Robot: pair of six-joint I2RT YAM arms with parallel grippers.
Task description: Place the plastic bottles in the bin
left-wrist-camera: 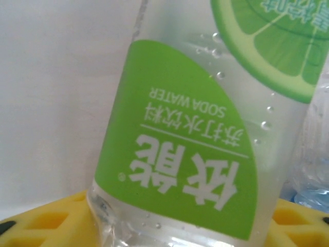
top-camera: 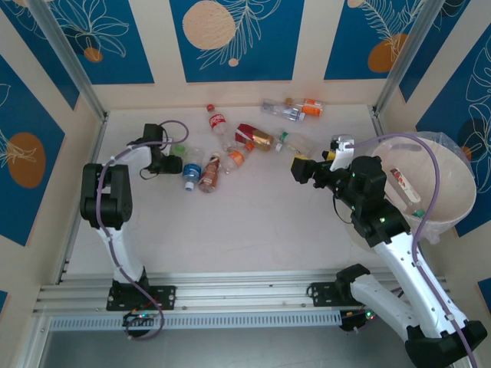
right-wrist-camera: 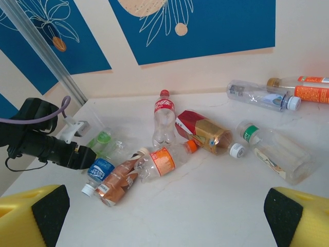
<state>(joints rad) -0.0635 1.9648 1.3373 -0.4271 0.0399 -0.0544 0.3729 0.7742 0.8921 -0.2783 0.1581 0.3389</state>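
We see the left gripper (top-camera: 170, 163) closing on a green-label bottle (left-wrist-camera: 180, 154), and the right gripper (right-wrist-camera: 167, 216) spread wide beside the bin (top-camera: 453, 172).
In the left wrist view, the left gripper's yellow fingers (left-wrist-camera: 46, 224) close in on both sides of the green-label bottle, which lies on the table well to the left of the bin. The right gripper holds nothing and hovers just left of the bin's rim. We count the loose bottles as a scatter left of the bin. A blue-label bottle (top-camera: 189, 172) and a brown crushed bottle (top-camera: 209, 172) lie farthest from it. A red-cap bottle (top-camera: 217, 123) lies towards the back wall, and an orange-label bottle (top-camera: 311, 107) lies nearer the bin. Inside the bin we make out a bottle (top-camera: 403, 180) against the liner.
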